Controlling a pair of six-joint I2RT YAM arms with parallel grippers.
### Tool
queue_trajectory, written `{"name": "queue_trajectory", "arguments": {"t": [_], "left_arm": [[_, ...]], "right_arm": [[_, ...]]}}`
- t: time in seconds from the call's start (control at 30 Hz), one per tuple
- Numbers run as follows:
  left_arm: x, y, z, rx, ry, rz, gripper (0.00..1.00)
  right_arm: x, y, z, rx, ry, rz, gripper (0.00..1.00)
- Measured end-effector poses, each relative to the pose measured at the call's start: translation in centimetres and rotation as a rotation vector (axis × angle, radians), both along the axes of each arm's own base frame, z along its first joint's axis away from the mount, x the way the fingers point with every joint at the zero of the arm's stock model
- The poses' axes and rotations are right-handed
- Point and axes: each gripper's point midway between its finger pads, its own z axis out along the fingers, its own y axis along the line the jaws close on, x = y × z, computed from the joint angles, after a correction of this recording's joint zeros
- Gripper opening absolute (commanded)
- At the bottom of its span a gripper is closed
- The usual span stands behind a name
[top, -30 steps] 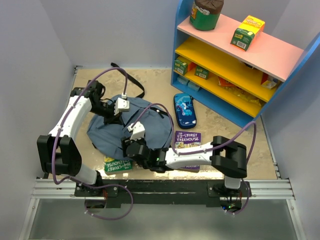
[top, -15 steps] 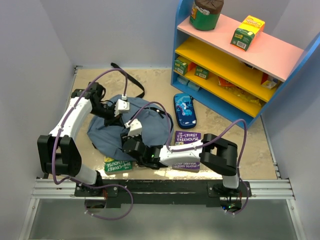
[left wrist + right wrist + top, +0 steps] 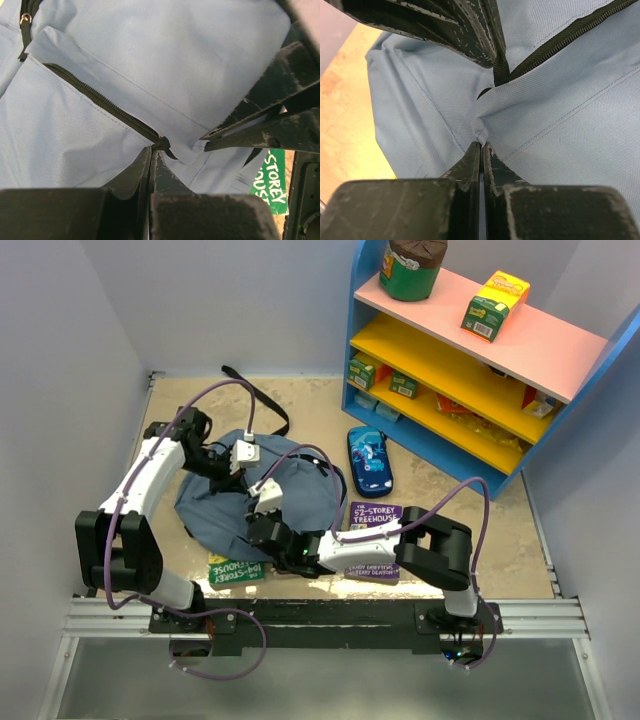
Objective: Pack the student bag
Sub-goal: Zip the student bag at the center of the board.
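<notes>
The student bag (image 3: pixel 300 495) is a slate-blue fabric backpack lying flat between the two arms. Its black zipper (image 3: pixel 100 100) runs diagonally and is closed along the stretch I can see. My left gripper (image 3: pixel 151 149) is shut on the black zipper pull (image 3: pixel 164 145). My right gripper (image 3: pixel 482 144) is shut on a pinched fold of the bag's fabric (image 3: pixel 485 125), just below the zipper pull (image 3: pixel 500 70). The two grippers sit tip to tip over the bag: the left gripper (image 3: pixel 248 472) comes from the left, the right gripper (image 3: pixel 258 502) from the near side.
A green book (image 3: pixel 235 570) lies at the bag's near edge, also in the left wrist view (image 3: pixel 272 180). A purple book (image 3: pixel 375 520) lies under the right arm. A dark-blue pencil case (image 3: pixel 368 460) lies right of the bag. A stocked blue shelf (image 3: pixel 470 370) stands at the back right.
My right gripper was open and has shut on the bag's fabric, after reaching a little further left onto the bag. The left gripper has stayed shut in place.
</notes>
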Motion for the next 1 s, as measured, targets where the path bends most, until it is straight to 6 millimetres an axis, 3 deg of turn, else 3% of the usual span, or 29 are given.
{"name": "queue_trajectory", "arguments": {"t": [0.47, 0.73, 1.0], "left_arm": [[2.1, -0.4, -0.7, -0.027, 0.043, 0.149, 0.0], [2.2, -0.5, -0.7, -0.031, 0.065, 0.173, 0.0], [1.3, -1.0, -0.6, -0.048, 0.095, 0.15, 0.0]], "right_arm": [[-1.7, 0.3, 0.0, -0.036, -0.055, 0.036, 0.0], [-1.9, 0.2, 0.3, -0.049, -0.073, 0.038, 0.0], [-3.6, -2.0, 1.7, -0.04, -0.077, 0.053, 0.0]]}}
